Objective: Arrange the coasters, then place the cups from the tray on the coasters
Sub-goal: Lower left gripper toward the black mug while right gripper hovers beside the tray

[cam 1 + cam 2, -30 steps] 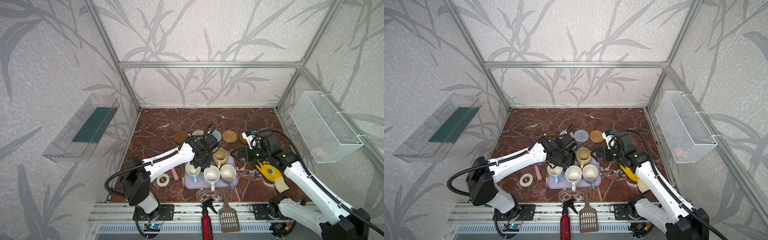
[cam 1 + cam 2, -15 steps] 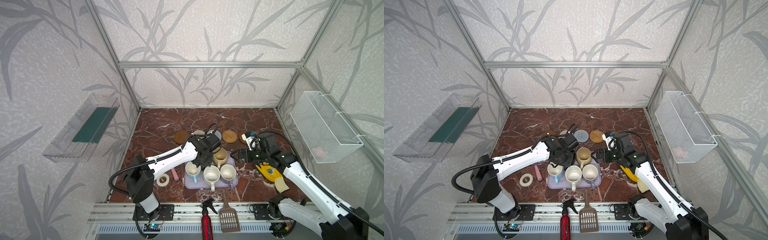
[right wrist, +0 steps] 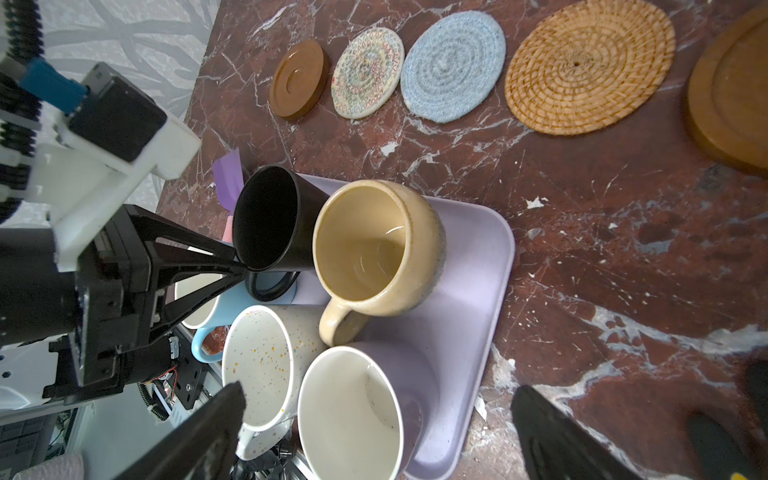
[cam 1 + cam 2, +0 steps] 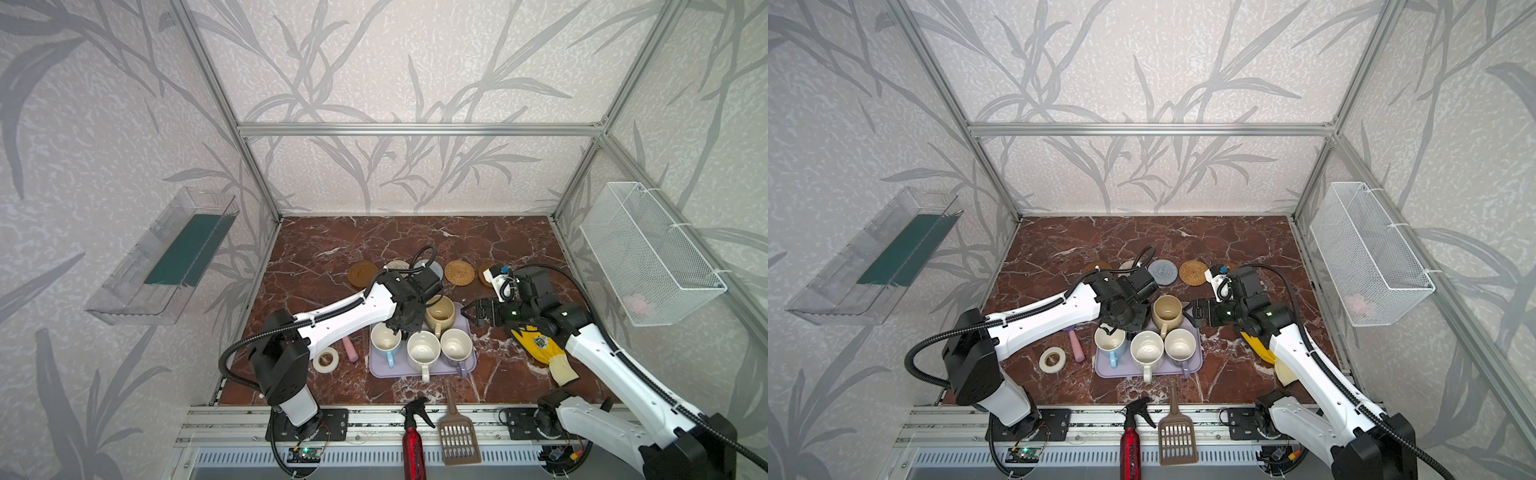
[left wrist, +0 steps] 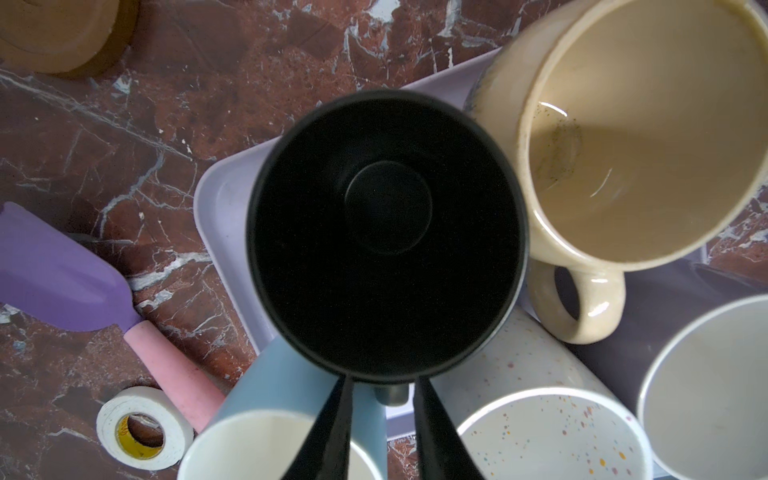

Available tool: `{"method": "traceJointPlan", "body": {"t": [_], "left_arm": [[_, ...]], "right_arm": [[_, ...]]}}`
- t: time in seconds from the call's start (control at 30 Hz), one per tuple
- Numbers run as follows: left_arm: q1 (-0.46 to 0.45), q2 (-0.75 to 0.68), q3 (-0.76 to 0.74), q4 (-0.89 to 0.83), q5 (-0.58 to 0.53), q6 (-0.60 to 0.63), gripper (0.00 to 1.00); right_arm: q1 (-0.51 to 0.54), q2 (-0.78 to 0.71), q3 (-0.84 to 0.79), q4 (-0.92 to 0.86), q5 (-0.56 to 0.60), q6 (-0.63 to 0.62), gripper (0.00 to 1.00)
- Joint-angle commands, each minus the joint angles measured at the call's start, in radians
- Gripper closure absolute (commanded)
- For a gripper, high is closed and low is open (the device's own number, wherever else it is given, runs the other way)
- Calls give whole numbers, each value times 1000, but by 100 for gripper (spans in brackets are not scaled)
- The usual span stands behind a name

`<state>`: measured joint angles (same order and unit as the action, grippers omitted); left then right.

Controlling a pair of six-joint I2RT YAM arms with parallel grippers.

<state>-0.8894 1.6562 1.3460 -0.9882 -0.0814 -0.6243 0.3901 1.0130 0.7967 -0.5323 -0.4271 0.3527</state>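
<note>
My left gripper (image 5: 384, 390) is part open around the handle of the black cup (image 5: 386, 232) at the back left of the lavender tray (image 4: 415, 370). In both top views the gripper (image 4: 405, 326) hides that cup. The beige cup (image 4: 440, 311), light blue cup (image 4: 385, 338), white speckled cup (image 4: 423, 348) and lavender cup (image 4: 456, 344) stand on the tray. Behind it lie the coasters in a row: brown wooden (image 3: 297, 79), cream woven (image 3: 368, 72), grey-blue (image 3: 453, 66), rattan (image 3: 590, 66), brown wooden (image 3: 731, 95). My right gripper (image 3: 374, 436) hangs open at the tray's right edge (image 4: 473, 313).
A white tape roll (image 4: 325, 359) and a pink-handled purple trowel (image 4: 350, 349) lie left of the tray. A yellow glove (image 4: 536, 345) lies under the right arm. A red spray bottle (image 4: 411, 440) and brown scoop (image 4: 455, 428) sit at the front. A wire basket (image 4: 648, 253) hangs on the right wall.
The left arm's elbow has swung slightly to the right while its gripper stays at the black cup. The right arm has hardly moved.
</note>
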Motion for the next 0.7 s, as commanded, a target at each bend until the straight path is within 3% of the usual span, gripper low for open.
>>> {"method": "traceJointPlan", "body": {"t": [0.0, 0.43, 0.67], "left_arm": [[0, 11, 13, -9, -23, -12, 69], [0, -40, -11, -49, 41, -42, 71], [-6, -88, -27, -53, 46, -48, 72]], "right_arm": [[3, -22, -20, 13, 6, 8, 1], [3, -37, -41, 15, 18, 17, 1], [39, -68, -53, 93, -61, 33, 1]]}}
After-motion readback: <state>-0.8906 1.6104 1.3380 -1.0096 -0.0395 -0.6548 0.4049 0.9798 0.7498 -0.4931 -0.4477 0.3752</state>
